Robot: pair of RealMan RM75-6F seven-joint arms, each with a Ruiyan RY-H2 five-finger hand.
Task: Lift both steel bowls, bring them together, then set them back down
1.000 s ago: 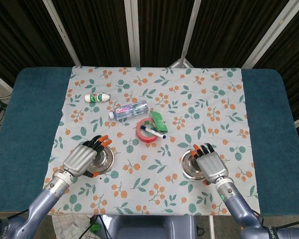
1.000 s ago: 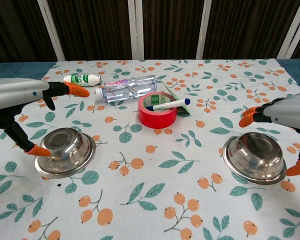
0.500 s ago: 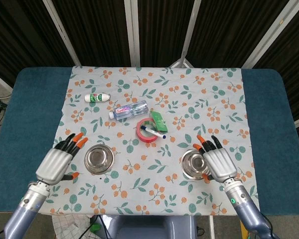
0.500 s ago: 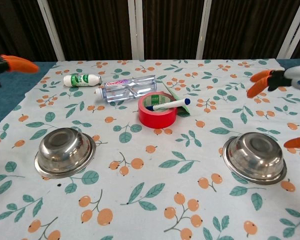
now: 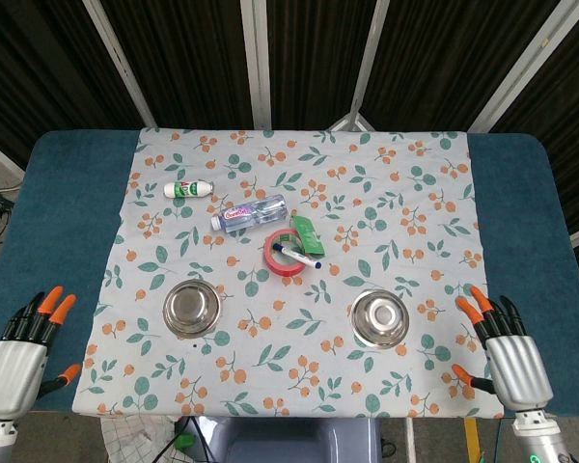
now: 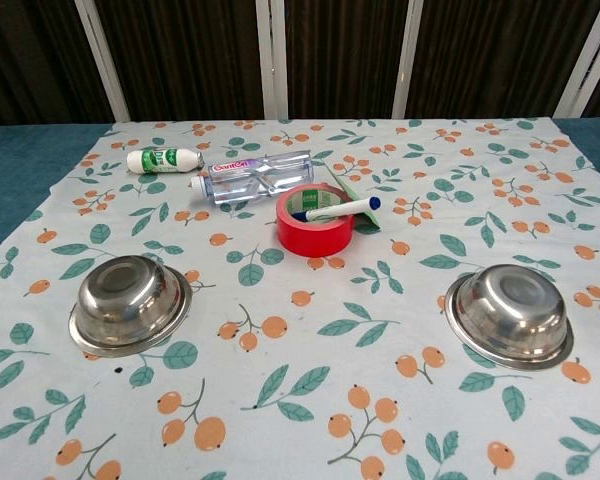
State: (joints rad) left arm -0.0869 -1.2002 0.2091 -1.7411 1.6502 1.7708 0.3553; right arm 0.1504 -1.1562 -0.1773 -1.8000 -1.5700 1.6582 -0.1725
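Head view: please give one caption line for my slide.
Two steel bowls rest apart on the floral cloth; both open hands are at its sides.

Two steel bowls sit on the tablecloth near its front edge, the left bowl and the right bowl well apart. Behind and between them stands a tape roll with a marker lying across it. A packet lies just right of the roll. A water bottle lies just behind the roll, and a small bottle lies further back left.
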